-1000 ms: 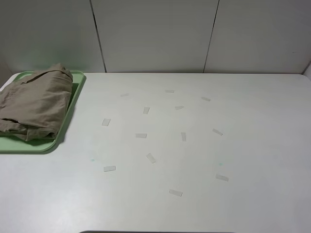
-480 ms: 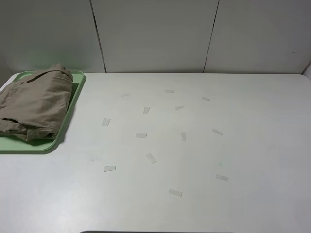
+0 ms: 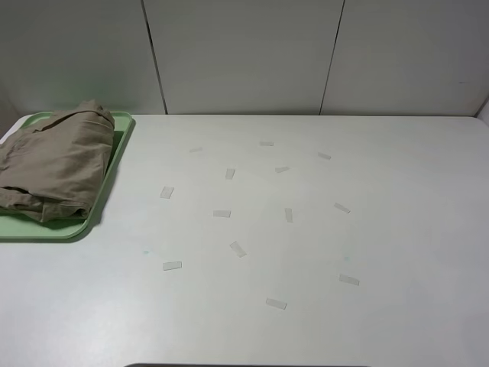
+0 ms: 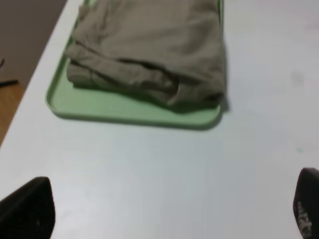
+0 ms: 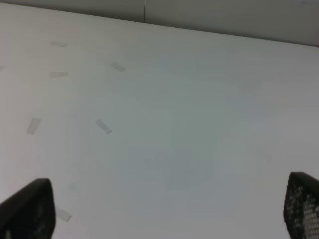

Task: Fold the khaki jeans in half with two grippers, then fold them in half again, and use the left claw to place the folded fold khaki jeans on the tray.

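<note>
The khaki jeans lie folded in a bundle on the mint-green tray at the table's back left. The left wrist view shows the same jeans on the tray, well apart from my left gripper, whose black fingertips stand wide apart and hold nothing. My right gripper is also open and empty over bare table, its fingertips at the picture's corners. Neither gripper shows in the exterior high view.
Several small strips of clear tape are stuck across the middle of the white table. A grey panelled wall stands behind the table. The table's left edge runs beside the tray, with floor beyond.
</note>
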`<move>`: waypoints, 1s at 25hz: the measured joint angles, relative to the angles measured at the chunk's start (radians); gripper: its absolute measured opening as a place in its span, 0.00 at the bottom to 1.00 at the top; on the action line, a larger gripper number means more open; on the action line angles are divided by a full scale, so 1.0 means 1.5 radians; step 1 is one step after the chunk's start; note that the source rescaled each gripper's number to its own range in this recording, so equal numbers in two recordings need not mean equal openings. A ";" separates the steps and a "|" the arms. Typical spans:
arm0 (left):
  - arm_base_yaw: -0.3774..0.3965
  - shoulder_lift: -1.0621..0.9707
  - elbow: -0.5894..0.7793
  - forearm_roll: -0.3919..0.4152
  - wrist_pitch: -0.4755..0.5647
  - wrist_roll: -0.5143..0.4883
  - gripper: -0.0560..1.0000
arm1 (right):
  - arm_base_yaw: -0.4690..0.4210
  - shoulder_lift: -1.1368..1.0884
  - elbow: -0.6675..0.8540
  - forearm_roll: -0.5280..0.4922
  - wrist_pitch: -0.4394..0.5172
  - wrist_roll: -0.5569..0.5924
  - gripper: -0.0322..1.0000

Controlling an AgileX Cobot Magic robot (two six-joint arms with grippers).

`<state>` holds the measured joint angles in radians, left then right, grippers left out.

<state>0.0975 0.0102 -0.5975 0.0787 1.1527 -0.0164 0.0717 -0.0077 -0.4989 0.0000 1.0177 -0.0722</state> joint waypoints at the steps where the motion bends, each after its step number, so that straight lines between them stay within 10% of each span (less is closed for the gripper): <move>1: -0.011 -0.004 0.008 0.001 0.000 0.000 1.00 | 0.000 0.000 0.000 0.000 0.000 0.000 1.00; 25: -0.118 -0.013 0.066 0.050 -0.059 -0.021 0.99 | 0.000 0.000 0.000 0.000 0.000 0.000 1.00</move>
<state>-0.0797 -0.0089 -0.4985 0.1537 1.0644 -0.0484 0.0717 -0.0077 -0.4989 0.0000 1.0177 -0.0722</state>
